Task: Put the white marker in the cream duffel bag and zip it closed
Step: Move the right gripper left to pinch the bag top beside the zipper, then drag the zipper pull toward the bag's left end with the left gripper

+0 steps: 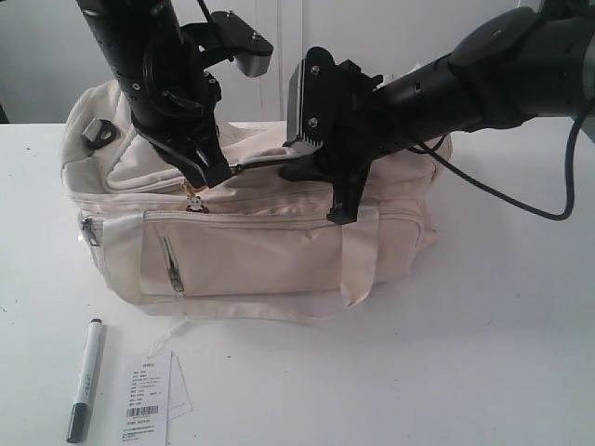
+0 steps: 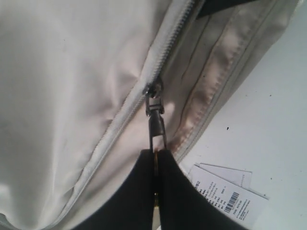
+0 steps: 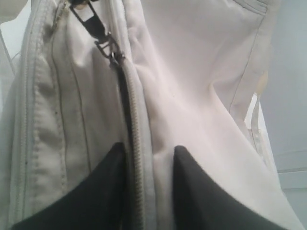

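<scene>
The white marker lies on the table in front of the cream duffel bag, near the front left, outside the bag. My left gripper is partway along the bag's top zipper, shut on the grey metal zipper pull. My right gripper reaches over the middle of the bag's top. Its jaws stand apart, straddling the zipper seam with a ridge of cream fabric between them. The same pull shows farther along the seam.
A white barcode paper tag lies on the table beside the marker, and shows by the bag's edge. The bag's webbing handle hangs down its front. White table extends to the right.
</scene>
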You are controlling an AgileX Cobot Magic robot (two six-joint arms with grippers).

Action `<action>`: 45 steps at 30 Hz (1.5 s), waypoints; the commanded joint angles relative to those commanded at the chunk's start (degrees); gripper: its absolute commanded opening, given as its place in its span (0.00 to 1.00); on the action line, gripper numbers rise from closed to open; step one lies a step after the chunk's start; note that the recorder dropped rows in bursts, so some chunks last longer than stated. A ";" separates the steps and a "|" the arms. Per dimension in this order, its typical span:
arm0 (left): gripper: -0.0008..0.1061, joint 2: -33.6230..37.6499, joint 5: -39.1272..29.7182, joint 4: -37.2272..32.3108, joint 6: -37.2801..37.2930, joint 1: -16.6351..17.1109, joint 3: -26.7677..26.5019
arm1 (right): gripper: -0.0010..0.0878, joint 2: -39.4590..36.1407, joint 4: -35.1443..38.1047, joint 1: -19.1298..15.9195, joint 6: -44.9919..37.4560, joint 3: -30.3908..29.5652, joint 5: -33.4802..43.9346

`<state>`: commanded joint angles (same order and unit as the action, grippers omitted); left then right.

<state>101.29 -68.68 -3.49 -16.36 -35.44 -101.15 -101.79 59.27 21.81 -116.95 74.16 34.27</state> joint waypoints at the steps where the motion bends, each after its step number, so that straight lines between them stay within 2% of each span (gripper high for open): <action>1: 0.01 0.00 0.00 0.00 0.00 0.00 0.00 | 0.06 0.00 0.00 0.00 -0.13 0.00 0.16; 2: 0.01 0.00 0.00 0.00 0.00 0.00 0.00 | 0.01 0.00 0.00 0.00 -0.26 0.00 0.16; 3: 0.01 0.00 0.00 0.00 0.00 0.00 0.00 | 0.01 0.00 0.00 0.00 -0.26 0.00 0.16; 16: 0.01 -1.52 -1.28 -2.35 1.45 0.00 -0.21 | 0.01 0.00 0.00 0.00 0.16 0.00 3.08; 23: 0.01 -2.81 -1.28 -3.77 2.87 2.20 -0.21 | 0.01 0.00 0.00 0.00 0.39 0.00 3.33; 45: 0.01 -4.31 -1.28 -8.95 4.34 2.20 -0.21 | 0.01 0.00 -1.32 -0.12 1.75 0.00 2.99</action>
<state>96.97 -69.96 -12.43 -12.03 -33.24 -101.36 -101.79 57.95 21.68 -115.19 74.16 37.26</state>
